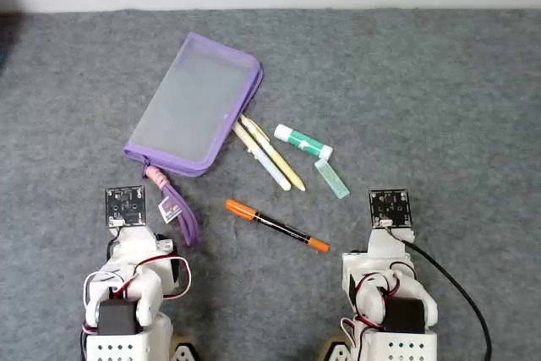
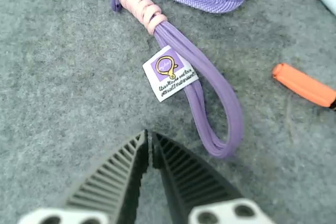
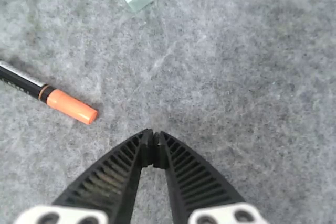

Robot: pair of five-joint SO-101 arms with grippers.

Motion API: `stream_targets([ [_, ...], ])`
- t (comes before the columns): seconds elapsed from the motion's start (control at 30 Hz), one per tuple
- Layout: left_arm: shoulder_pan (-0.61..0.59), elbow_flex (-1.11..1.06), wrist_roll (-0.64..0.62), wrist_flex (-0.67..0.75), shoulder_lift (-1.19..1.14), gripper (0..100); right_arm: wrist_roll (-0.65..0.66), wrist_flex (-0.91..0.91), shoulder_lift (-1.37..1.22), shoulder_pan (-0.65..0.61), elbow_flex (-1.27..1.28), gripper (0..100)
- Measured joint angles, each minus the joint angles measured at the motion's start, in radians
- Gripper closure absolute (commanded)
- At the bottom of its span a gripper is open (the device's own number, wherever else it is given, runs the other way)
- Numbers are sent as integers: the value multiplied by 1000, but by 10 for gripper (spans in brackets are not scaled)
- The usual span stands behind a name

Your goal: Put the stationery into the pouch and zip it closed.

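Grey felt covers the desk (image 1: 473, 82) where the left hand (image 2: 148, 145) and right hand (image 3: 154, 148) sit pinched shut and empty, the strap (image 2: 168, 32) just ahead of the left liable to snag and drag the purple pouch (image 1: 196, 106) away from the orange marker (image 1: 277, 226) and pens (image 1: 275, 158) beside it.

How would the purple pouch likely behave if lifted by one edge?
The pouch looks like thin fabric with a translucent panel and lies flat, so it would probably sag rather than stay stiff. It appears empty, so likely light. Its strap loops loosely and may trail behind.
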State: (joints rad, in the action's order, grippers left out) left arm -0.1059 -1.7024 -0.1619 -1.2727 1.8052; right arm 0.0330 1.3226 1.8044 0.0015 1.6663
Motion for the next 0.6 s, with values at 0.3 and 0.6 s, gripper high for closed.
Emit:
stream_targets([
  [0.3, 0, 0, 0, 0, 0, 985, 0, 0, 0, -35, 0, 980],
  [0.6, 0, 0, 0, 0, 0, 985, 68, -91, 0, -37, 0, 983],
])
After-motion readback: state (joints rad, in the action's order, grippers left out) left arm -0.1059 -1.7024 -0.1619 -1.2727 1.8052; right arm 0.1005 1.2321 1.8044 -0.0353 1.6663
